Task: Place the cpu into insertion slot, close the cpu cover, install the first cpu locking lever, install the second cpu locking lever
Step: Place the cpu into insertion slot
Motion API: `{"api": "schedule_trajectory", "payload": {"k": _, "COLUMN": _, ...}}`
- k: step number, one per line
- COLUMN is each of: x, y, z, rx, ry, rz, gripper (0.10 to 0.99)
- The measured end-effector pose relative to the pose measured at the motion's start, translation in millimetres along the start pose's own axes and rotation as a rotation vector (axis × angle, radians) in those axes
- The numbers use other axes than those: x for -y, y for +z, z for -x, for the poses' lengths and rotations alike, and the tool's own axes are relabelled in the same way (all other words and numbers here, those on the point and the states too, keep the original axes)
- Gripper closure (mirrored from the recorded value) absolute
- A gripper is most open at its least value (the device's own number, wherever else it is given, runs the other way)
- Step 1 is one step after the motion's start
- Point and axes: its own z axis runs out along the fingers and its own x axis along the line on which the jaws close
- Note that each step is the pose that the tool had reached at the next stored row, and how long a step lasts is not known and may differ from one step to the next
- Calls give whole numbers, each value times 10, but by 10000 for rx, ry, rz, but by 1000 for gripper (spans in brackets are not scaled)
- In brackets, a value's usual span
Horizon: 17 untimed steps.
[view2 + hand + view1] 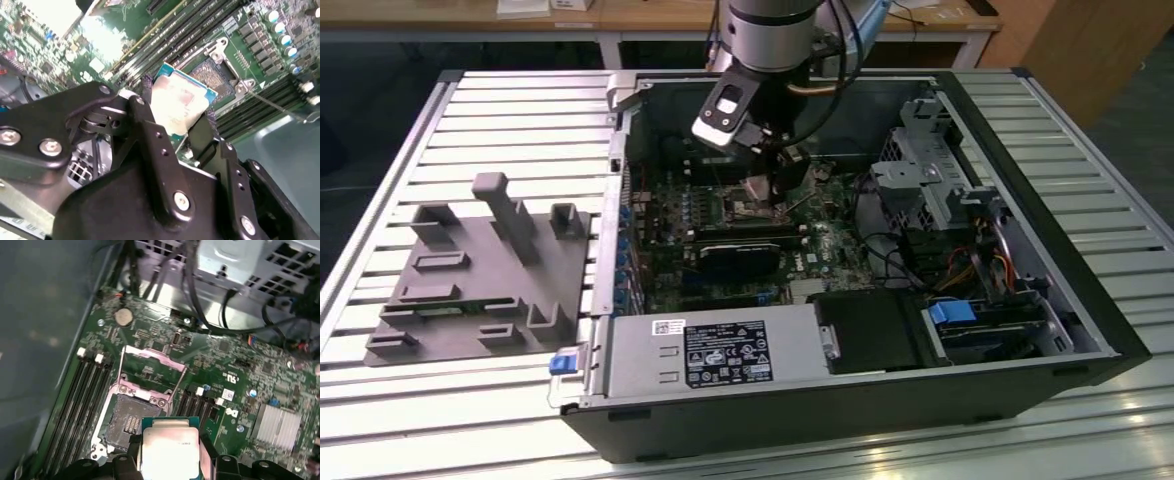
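My gripper [177, 102] is shut on the cpu [181, 100], a flat square chip with a silver-grey top, pinched at two opposite edges by black fingers [209, 125]. In the first wrist view the cpu [169, 450] hangs just beside and above the insertion slot [131, 421], whose dark pin field lies bare. The cpu cover [154, 365], a thin silver frame, stands flipped open at the slot's far side. A thin wire lever [280, 106] sticks out past the insertion slot [214, 77]. In the exterior view the gripper [771, 172] is inside the open computer case, above the insertion slot [750, 207].
Long black memory slots [82, 400] flank the socket. A black heatsink block [740, 255], a power supply [707, 355] and a drive cage [934, 180] with cables crowd the case. A grey holder fixture [480, 270] sits on the slatted table at the exterior view's left.
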Motion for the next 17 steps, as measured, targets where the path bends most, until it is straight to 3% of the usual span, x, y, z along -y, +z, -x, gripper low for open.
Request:
{"api": "schedule_trajectory", "payload": {"k": 7, "x": 5, "y": 43, "z": -3, "rx": 78, "ry": 1162, "rz": -37, "gripper": 545}}
{"api": "schedule_trajectory", "payload": {"k": 17, "x": 16, "y": 110, "z": -67, "rx": 116, "ry": 1733, "rz": -56, "gripper": 545}}
